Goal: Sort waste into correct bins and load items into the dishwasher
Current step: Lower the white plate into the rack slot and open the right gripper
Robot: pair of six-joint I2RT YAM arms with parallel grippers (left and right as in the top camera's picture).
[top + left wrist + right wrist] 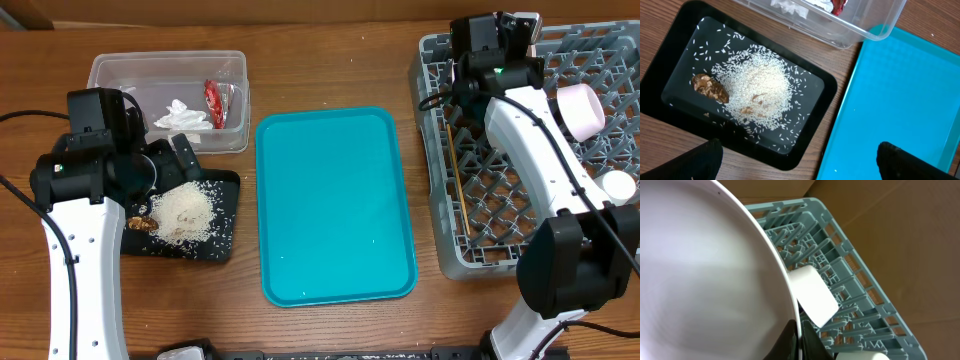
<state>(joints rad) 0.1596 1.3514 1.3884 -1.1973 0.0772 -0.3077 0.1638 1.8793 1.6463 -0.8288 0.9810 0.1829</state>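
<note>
Plate sits clamped in right end effector over rack; left end effector gapes above rice

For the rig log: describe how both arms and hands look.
Left arm and right arm: smooth white shells between black joint housings, thin black cables trailing off. A green light shows on the right arm. Left hand and right hand are black.

Flat teal serving tray with rounded corners, lengthwise at the middle of the wooden table.
</note>
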